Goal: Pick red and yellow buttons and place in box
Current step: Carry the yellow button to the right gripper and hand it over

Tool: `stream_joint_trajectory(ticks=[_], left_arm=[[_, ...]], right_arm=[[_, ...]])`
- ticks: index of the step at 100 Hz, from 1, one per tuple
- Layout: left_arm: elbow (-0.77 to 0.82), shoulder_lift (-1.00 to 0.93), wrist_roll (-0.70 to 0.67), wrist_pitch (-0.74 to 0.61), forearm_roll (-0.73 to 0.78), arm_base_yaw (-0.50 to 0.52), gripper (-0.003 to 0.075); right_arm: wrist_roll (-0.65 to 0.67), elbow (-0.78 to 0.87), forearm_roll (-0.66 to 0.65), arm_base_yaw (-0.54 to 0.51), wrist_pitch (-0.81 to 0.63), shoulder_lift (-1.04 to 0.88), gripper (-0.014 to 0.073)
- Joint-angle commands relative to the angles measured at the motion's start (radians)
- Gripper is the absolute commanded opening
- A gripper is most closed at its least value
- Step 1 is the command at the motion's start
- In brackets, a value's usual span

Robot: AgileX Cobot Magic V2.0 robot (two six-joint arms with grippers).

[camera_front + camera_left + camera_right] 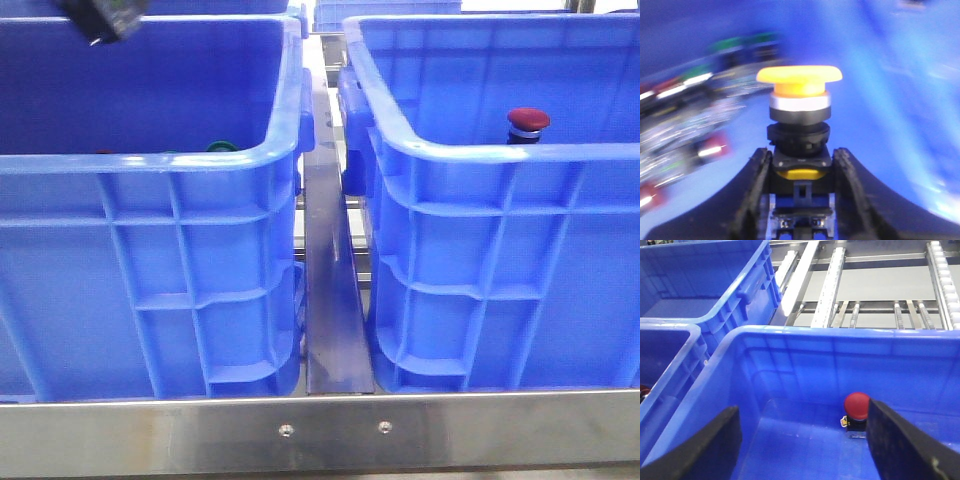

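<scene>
My left gripper [801,161] is shut on the dark body of the yellow button [800,82], whose cap points away from the wrist, over the blurred blue inside of the left crate [150,162]. In the front view only a dark part of the left arm [100,18] shows, at the top left. The red button [527,122] stands upright on the floor of the right box [480,150]. My right gripper [802,427] is open and empty above that box [790,332]. In the right wrist view the red button [857,407] shows just beside one finger.
Several other buttons with green [730,45] and red [715,147] caps lie blurred in the left crate; a green cap [220,147] peeks over its rim. A metal rail [335,300] runs between the crates. A third blue crate [700,285] and roller tracks [830,285] lie beyond.
</scene>
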Motion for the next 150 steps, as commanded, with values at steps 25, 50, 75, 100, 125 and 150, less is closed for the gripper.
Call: stream_joint_trajectory(ticks=[25, 50, 75, 100, 125, 150], left_arm=[[-0.019, -0.014, 0.166, -0.079, -0.109, -0.225, 0.0009], [-0.019, 0.030, 0.171, -0.079, -0.107, -0.277, 0.0009], [-0.019, 0.038, 0.171, -0.081, -0.109, -0.277, 0.0009], [-0.019, 0.038, 0.171, -0.081, -0.109, -0.277, 0.0009], [-0.019, 0.038, 0.171, -0.081, -0.109, -0.277, 0.0009], [-0.019, 0.038, 0.171, -0.079, -0.109, -0.277, 0.0013]], right_arm=[[0.010, -0.056, 0.101, -0.006, 0.204, -0.017, 0.0546], [0.159, -0.126, 0.177, -0.006, 0.435, 0.000, 0.0583], [0.340, -0.221, 0.177, -0.006, 0.729, 0.174, 0.0643], [0.393, -0.315, 0.185, 0.013, 0.917, 0.352, 0.0643], [0.396, -0.321, 0.187, 0.067, 0.918, 0.401, 0.0638], [0.396, -0.321, 0.186, 0.067, 0.928, 0.401, 0.0290]])
